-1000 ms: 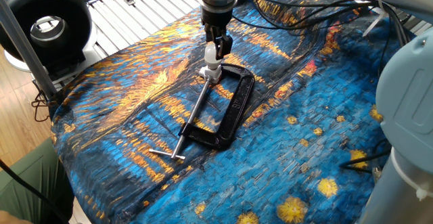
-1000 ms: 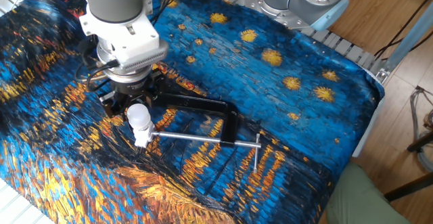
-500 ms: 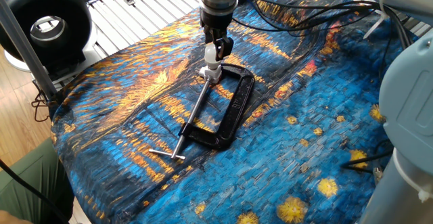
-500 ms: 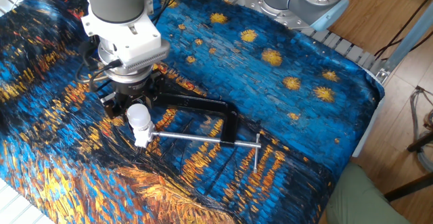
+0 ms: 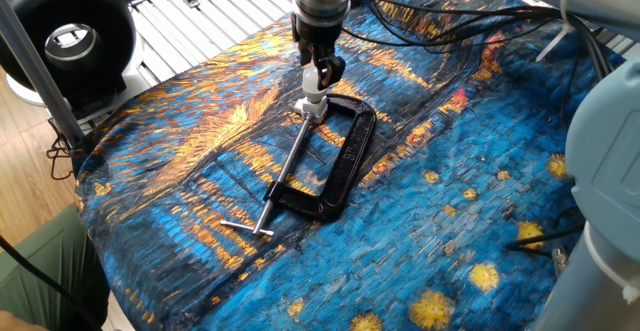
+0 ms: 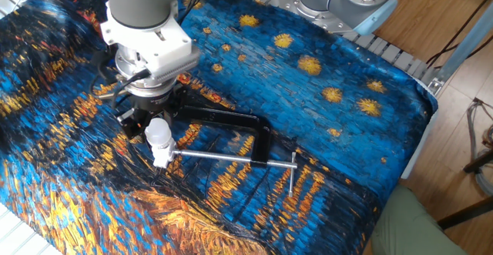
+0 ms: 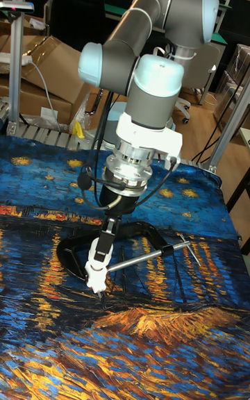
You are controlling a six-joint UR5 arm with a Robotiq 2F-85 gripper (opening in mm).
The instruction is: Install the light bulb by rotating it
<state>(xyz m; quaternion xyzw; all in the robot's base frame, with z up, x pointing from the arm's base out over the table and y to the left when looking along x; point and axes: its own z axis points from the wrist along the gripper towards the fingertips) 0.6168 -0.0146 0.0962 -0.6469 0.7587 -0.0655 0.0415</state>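
The small white light bulb [image 5: 313,77] [image 6: 158,132] [image 7: 100,253] stands upright on a white socket base [image 5: 311,107] [image 6: 162,157] [image 7: 94,277]. The base sits at the screw end of a black C-clamp [image 5: 345,161] [image 6: 225,119] [image 7: 68,251] lying flat on the painted cloth. My gripper [image 5: 319,70] [image 6: 152,121] [image 7: 105,239] comes straight down from above. Its black fingers [image 5: 331,69] close around the bulb. The bulb's globe is partly hidden by the fingers.
The clamp's steel screw rod [image 5: 286,167] [image 6: 227,157] runs out to a T-handle [image 5: 250,228] [image 6: 293,170]. A black round fan [image 5: 68,33] stands off the cloth's far left. Cables [image 5: 440,16] trail behind the gripper. A second arm's base [image 6: 347,1] stands beyond the cloth.
The wrist has turned about its vertical axis, its flange and cable shifting slightly. The bulb, socket base and clamp stay in place.
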